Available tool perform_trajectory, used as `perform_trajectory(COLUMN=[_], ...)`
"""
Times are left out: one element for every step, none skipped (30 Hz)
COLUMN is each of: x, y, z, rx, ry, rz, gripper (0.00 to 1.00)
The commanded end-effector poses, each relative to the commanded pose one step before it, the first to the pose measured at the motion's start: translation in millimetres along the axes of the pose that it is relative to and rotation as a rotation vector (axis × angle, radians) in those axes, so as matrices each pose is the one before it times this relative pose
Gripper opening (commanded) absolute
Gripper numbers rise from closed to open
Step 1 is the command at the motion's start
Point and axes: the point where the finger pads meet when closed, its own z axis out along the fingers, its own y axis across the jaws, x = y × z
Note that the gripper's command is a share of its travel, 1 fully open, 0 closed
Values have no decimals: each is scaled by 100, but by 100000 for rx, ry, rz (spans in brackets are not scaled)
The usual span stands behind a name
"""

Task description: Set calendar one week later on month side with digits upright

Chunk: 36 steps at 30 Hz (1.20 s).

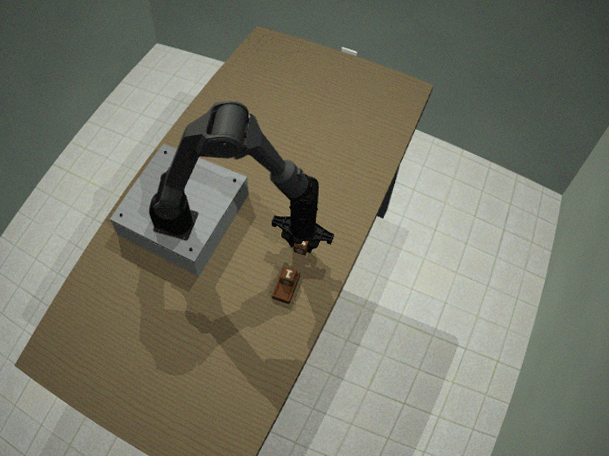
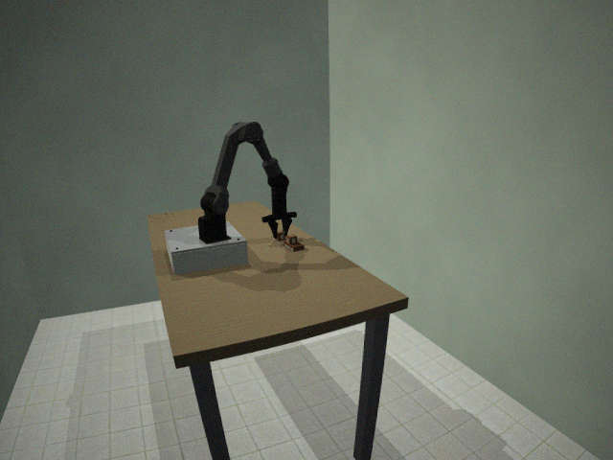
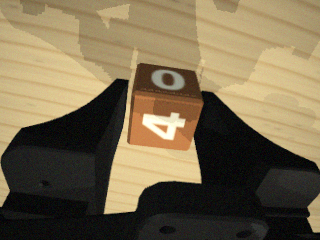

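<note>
In the wrist view a brown cube (image 3: 166,108) stands between my gripper's fingers, with a white 0 on its far face and a 4 on the face toward the camera. The fingers stand slightly apart from its sides, so the gripper is open. In the top view the gripper (image 1: 302,244) points down at this cube (image 1: 301,247), low over the table just behind the tray. The brown tray (image 1: 285,286) lies flat on the table and holds the other cube (image 1: 290,274) at its far end, a white digit on top. The exterior view shows the gripper (image 2: 279,231), the cube (image 2: 281,237) and the tray (image 2: 294,245).
The arm's grey base block (image 1: 181,211) stands to the left of the tray. The table's right edge (image 1: 344,283) runs close beside the tray.
</note>
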Motion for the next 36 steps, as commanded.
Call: perform_trajectory(x=[-30,0,0,0,0,0,0,0,0,0,0,0,0,0,2,6,12,8,8,7,4,1,1,1,0,0,1,1,1,1,1,1,1,1,1,0], y=[-45,0,0,0,0,0,0,0,0,0,0,0,0,1,9,23,45,28,29,26,11,-1,0,0,0,0,0,0,0,0,0,0,0,0,0,-1], z=[77,0,0,0,0,0,0,0,0,0,0,0,0,-7,-44,-111,-170,-164,-222,-279,-333,-383,-432,-475,0,0,-510,-536,-553,-559,-557,-545,-524,-494,-457,-413], rx=[137,0,0,0,0,0,0,0,0,1,0,0,0,-6,-42,-106,-194,-66,-70,-59,-27,0,1,1,0,0,1,1,1,1,1,1,0,0,0,0], ry=[-86,0,0,0,0,0,0,0,0,0,0,0,0,2,11,28,52,19,20,18,10,2,3,3,0,0,3,3,3,3,3,3,1,0,0,0], rz=[132,0,0,0,0,0,0,0,0,0,0,0,0,0,0,0,0,0,0,-1,-1,-1,-1,-2,0,0,-2,-2,-2,-2,-2,-3,-4,-5,-4,-4], gripper=[56,56,62,62,62,62,62,62,62,62,62,62,62,62,62,62,62,62,62,62,62,62,62,62,62,62,62,62,62,62,62,62,62,62,62,62])
